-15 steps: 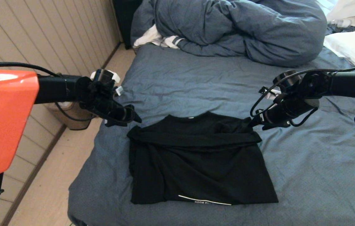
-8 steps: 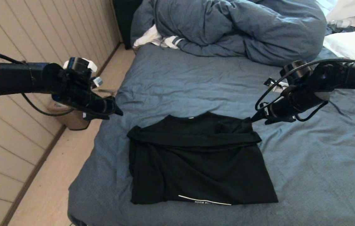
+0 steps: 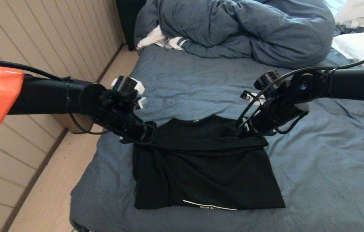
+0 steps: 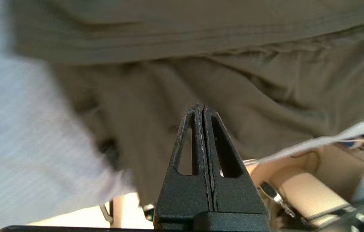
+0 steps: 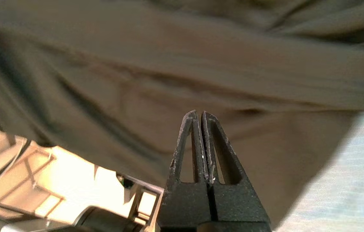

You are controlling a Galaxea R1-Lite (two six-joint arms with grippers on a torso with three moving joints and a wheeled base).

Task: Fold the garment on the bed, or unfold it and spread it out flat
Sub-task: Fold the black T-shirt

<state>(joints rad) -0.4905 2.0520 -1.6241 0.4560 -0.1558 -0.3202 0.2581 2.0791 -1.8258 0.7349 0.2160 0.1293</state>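
The garment (image 3: 201, 167), a black T-shirt, lies folded into a rough rectangle on the bed (image 3: 314, 167). White lettering shows along its near edge. My left gripper (image 3: 158, 132) is shut and empty over the shirt's far left corner. My right gripper (image 3: 235, 132) is shut and empty over the far right part, beside the collar fold. In the left wrist view the shut gripper (image 4: 200, 107) points at the garment (image 4: 156, 90). The right wrist view shows the same, with the gripper (image 5: 196, 112) above the garment (image 5: 169, 64).
A bunched blue-grey duvet (image 3: 240, 29) fills the far end of the bed, with a white striped cloth (image 3: 159, 40) at its left and a white pillow (image 3: 362, 45) at far right. The bed's left edge drops to wooden floor (image 3: 50, 193) beside a panelled wall.
The left gripper first swung out left, then came back right over the shirt's far left corner. The right gripper moved left over the shirt. The shirt has not moved.
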